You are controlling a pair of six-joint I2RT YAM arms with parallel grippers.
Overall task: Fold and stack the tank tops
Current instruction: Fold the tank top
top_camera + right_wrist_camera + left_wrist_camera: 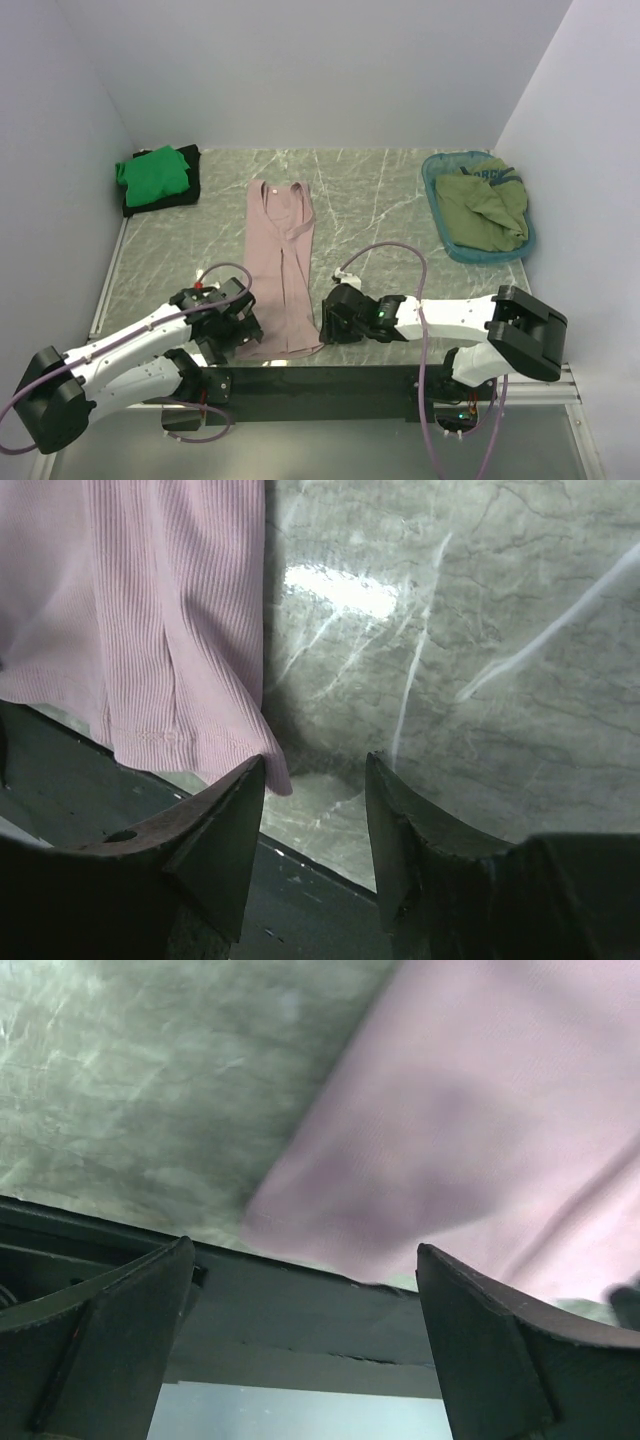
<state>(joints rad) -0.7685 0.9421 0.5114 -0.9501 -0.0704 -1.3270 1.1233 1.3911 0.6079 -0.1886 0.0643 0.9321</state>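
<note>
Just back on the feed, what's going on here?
The dusty pink tank top lies flat mid-table, apparently folded lengthwise. The left gripper and right gripper are open at its near hem corners, holding nothing. A green top sits on a black top far left; an olive top lies in the teal basket.

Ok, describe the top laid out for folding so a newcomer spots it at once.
On the grey marbled table, look at the middle, toward the near edge. A dusty pink tank top lies flat there, straps toward the far wall. It alone is pink and spread out: the green top sits bundled far left, the olive top in the teal basket.
</note>
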